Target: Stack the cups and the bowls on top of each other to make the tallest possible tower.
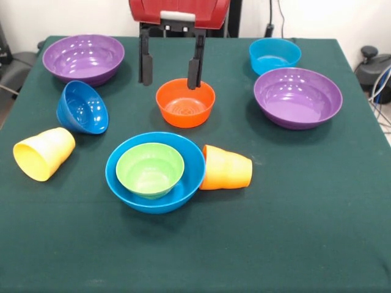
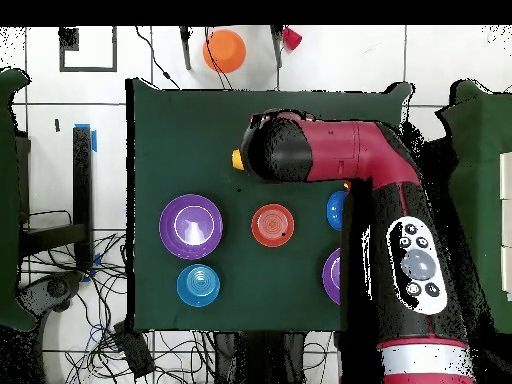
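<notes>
**Open gripper high above the nested green and blue bowls**

From the front view I see the gripper (image 1: pixel 171 66) hanging with its two black fingers apart and nothing between them. The right-of-picture finger (image 1: pixel 196 66) overlaps the far rim of the orange bowl (image 1: pixel 185 102); the other finger hangs to the picture's left of the bowl, against bare green table (image 1: pixel 293 213). The bowl lies beyond the jaws, farther from the camera and slightly toward the picture's right (round, so it has no long axis to align with). I judge that a rim pinch needs a clear move that way, then a descent. No tower stands yet: the green bowl (image 1: pixel 149 169) sits nested in the large blue bowl (image 1: pixel 155 171), the orange cup (image 1: pixel 226 168) lies on its side touching that bowl, and the yellow cup (image 1: pixel 44 153) lies tipped, well apart.
</notes>
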### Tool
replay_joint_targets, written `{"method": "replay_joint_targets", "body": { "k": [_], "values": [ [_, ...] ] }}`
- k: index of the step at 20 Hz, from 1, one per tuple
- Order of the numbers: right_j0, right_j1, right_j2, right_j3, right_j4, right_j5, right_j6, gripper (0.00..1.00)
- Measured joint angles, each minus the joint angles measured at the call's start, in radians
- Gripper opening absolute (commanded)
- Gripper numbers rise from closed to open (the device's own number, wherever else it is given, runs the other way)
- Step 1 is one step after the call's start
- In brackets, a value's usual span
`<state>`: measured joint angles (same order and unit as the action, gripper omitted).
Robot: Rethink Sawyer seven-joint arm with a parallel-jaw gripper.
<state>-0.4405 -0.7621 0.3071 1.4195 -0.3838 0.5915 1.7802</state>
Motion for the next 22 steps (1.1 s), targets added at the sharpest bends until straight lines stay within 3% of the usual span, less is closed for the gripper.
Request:
{"method": "replay_joint_targets", "body": {
  "k": [14, 22],
  "values": [
    [-0.048, -0.001, -0.015, 0.147, 0.006, -0.122, 0.000, 1.00],
    [-0.060, 0.014, -0.070, 0.233, -0.020, -0.240, 0.000, 1.00]
  ]
}}
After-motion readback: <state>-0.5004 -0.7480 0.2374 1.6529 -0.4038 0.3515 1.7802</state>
